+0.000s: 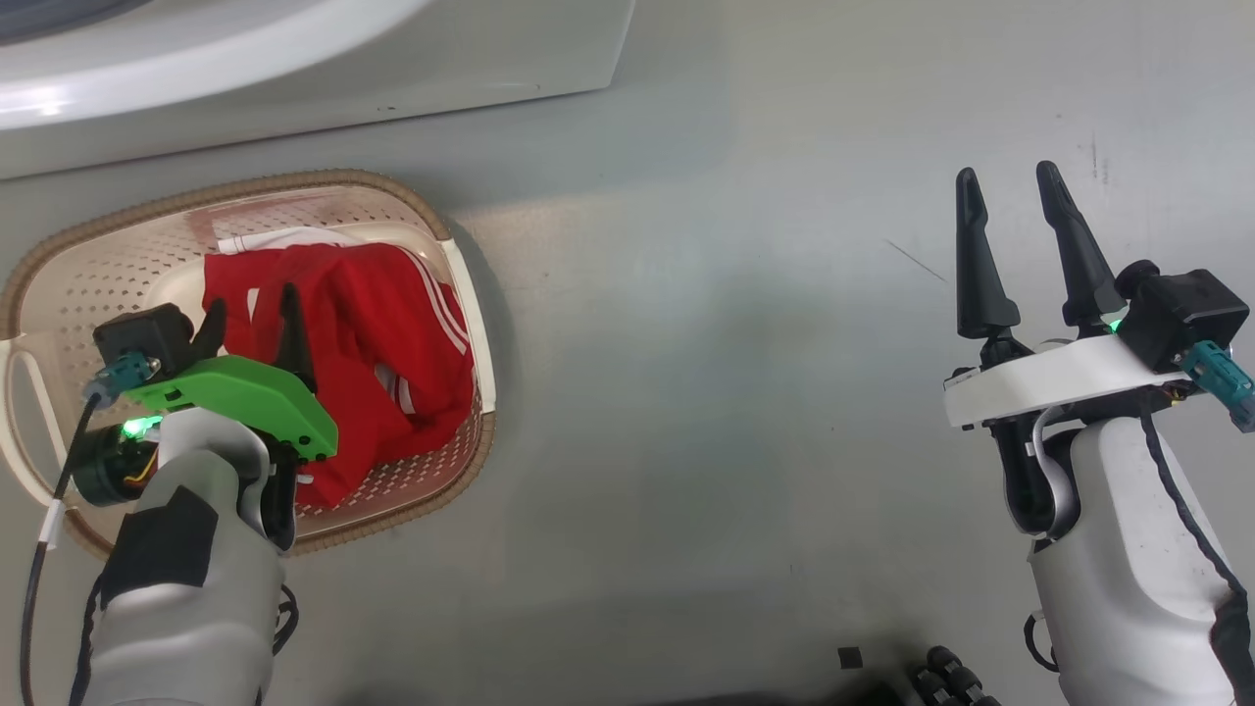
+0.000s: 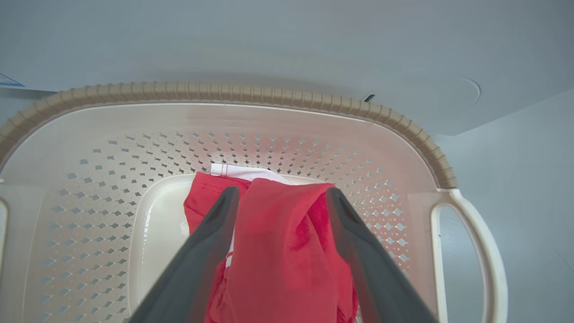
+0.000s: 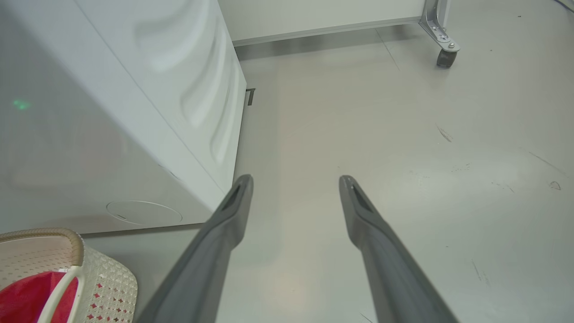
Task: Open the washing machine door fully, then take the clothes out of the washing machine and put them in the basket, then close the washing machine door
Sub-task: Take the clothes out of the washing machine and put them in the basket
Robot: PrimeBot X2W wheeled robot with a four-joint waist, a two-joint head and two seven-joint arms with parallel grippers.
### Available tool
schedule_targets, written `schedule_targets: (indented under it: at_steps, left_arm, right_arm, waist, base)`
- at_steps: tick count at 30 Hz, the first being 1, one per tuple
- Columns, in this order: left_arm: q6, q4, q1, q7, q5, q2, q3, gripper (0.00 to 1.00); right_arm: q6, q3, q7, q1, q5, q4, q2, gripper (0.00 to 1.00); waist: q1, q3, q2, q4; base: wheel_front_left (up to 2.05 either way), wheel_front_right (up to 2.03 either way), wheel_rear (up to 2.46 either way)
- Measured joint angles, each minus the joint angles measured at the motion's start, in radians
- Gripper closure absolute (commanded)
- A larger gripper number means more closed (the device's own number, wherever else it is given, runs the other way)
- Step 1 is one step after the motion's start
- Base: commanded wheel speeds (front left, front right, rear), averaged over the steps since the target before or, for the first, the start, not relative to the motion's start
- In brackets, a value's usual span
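The left arm reached down over the basket point(image 1: 324, 181), and the left gripper point(image 1: 252, 302) hung above it with fingers spread wide: open, a fold of fabric lying loosely below them. The right gripper point(image 1: 1008, 175) was held over the bare floor point(image 1: 735, 343), well apart from the basket, fingers splayed and empty. The clothes point(image 1: 392, 324) lay crumpled in the basket — bright red, thin white stripes down one side, white trim at the far end. The left wrist view gave the close look — perforated cream walls, a white handle point(image 2: 466, 251), the trim against the basket's bottom. The right wrist view caught the washing machine point(image 3: 112, 112) standing just beside the basket, and a caster wheel point(image 3: 444, 58) far across the floor.
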State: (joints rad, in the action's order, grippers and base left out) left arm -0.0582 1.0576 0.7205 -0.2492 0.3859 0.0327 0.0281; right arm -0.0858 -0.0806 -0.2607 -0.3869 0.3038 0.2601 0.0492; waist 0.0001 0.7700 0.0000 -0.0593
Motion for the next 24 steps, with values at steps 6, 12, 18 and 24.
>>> schedule_targets:
  at_steps: [6, 12, 18, 24]
  left_arm:
    - [-0.002, -0.047, -0.046, 0.0, -0.01, 0.0, -0.001, 0.0]
    - [-0.019, -0.137, -0.1, 0.0, -0.019, -0.001, -0.008, 0.0]
    - [-0.033, -0.235, -0.152, 0.0, -0.044, -0.002, -0.011, 0.0]
    - [-0.037, -0.344, -0.202, 0.0, -0.055, -0.005, -0.024, 0.0]
  right_arm:
    - [-0.001, 0.006, 0.0, 0.0, 0.0, 0.018, 0.0, 0.0]
    - [-0.006, 0.013, 0.0, 0.006, 0.0, 0.04, 0.0, 0.0]
    - [-0.009, 0.028, 0.0, 0.027, 0.0, 0.06, 0.0, 0.0]
    - [-0.01, 0.039, 0.0, 0.055, -0.008, 0.072, 0.0, 0.0]
  waist:
    - [0.0, -0.048, 0.0, 0.004]
    - [0.0, -0.115, 0.0, 0.011]
    - [0.0, -0.191, 0.0, 0.022]
    - [0.0, -0.27, 0.0, 0.038]
  base:
    - [0.0, 0.0, 0.0]
    - [0.0, 0.0, 0.0]
    - [0.0, 0.0, 0.0]
    - [0.0, 0.0, 0.0]
